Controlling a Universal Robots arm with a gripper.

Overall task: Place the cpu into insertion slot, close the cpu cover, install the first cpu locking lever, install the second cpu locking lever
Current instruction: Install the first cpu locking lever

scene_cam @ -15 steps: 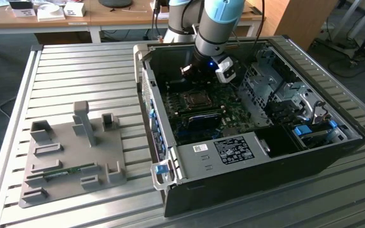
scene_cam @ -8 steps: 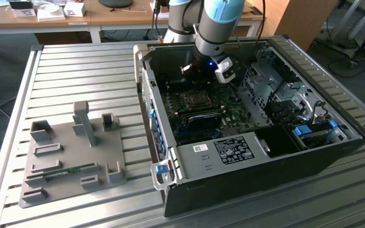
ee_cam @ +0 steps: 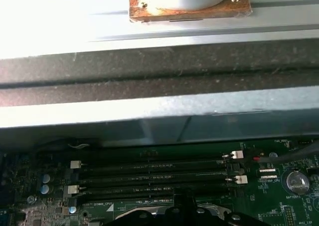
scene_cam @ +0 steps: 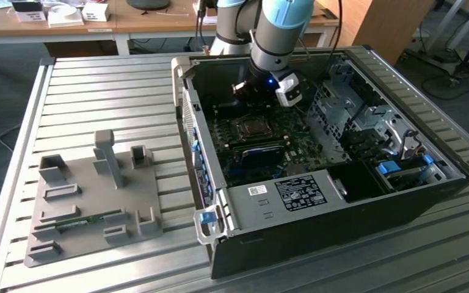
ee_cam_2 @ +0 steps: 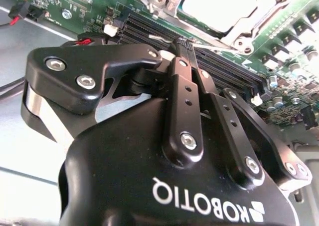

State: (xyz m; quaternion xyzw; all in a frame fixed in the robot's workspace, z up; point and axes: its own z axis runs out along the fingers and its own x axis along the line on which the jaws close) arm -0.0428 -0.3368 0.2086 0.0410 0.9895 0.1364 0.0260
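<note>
Second wrist view: gripper (ee_cam_2: 177, 45), jaws together, hangs over the memory slots (ee_cam_2: 142, 30) near the apparently seated cpu (ee_cam_2: 219, 9), likely a light, stiff, fragile chip best held by opposite edges.

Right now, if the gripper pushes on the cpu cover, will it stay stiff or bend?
The cover looks like thin sheet metal around a large window, so it probably flexes under an off-centre push. It is likely light. Its shiny surface may let the gripper slip.

A grey moulded fixture tray (scene_cam: 83, 177) lies on the ribbed metal surface (scene_cam: 96, 91), to the exterior view's left of the open black computer case (scene_cam: 324, 226).
</note>
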